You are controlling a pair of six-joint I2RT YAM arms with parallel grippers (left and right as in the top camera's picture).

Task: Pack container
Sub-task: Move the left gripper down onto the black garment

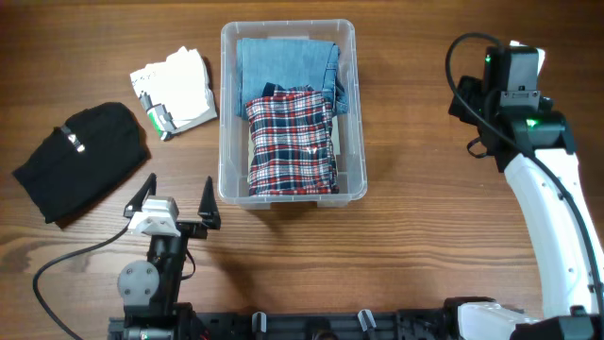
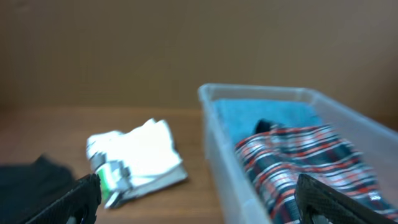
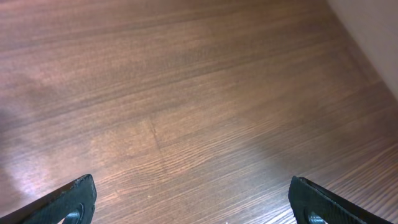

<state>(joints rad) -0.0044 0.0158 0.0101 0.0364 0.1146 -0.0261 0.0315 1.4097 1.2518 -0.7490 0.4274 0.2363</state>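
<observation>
Left claw [image 1: 179, 189]: jaws spread wide, holding nothing; high over the table, near the bin's front left corner.
Right claw [image 3: 193, 196]: jaws equally wide, holding nothing; well right of the bin.
Bin [image 1: 225, 104]: upright at mid-table [image 1: 415, 142], open-topped.
Inside: folded plaid shirt [image 1: 291, 142] at the near end, overlapping folded denim [image 1: 283, 61] at the far end.
Outside: white bundle [image 1: 175, 85] and black garment [image 1: 83, 161], left of the bin.
Left wrist view: blurred; shows the bin's wall side-on.
Right wrist view: wood grain between the fingers.
</observation>
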